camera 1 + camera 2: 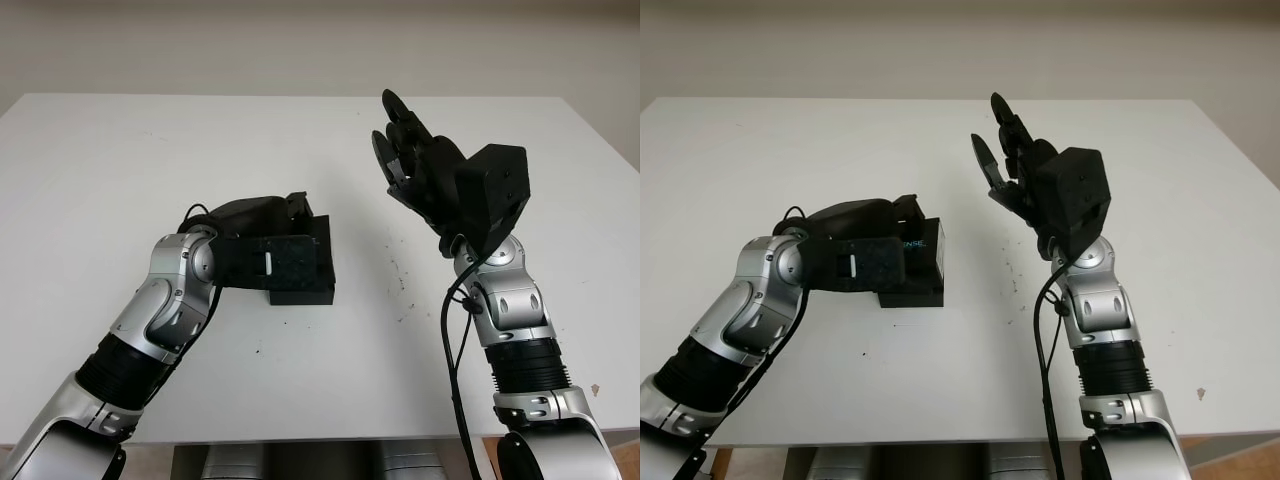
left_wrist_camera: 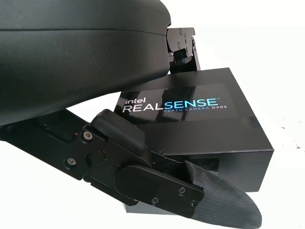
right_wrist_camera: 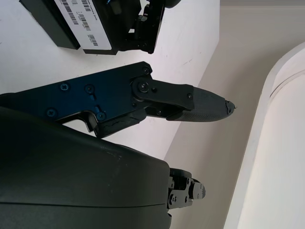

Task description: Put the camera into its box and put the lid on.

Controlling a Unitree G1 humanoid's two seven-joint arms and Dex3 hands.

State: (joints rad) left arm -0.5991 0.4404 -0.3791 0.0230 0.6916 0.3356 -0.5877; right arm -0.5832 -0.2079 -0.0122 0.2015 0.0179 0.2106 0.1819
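The black camera box [image 1: 300,285] lies near the middle of the white table [image 1: 120,160] with its lid on. The lid reads "RealSense Depth Camera D405" [image 2: 176,103]. My left hand [image 1: 285,225] sits over the box from its left side. The thumb [image 2: 214,205] lies along one side wall and another finger [image 2: 181,45] reaches the opposite edge, so the hand is shut on the box. My right hand [image 1: 1005,150] is raised in the air to the right of the box, open and holding nothing. The camera itself is hidden.
A white barcode label [image 3: 81,24] is on one side wall of the box. The table's front edge [image 1: 320,435] runs just past my forearms. A light wall stands beyond the far edge.
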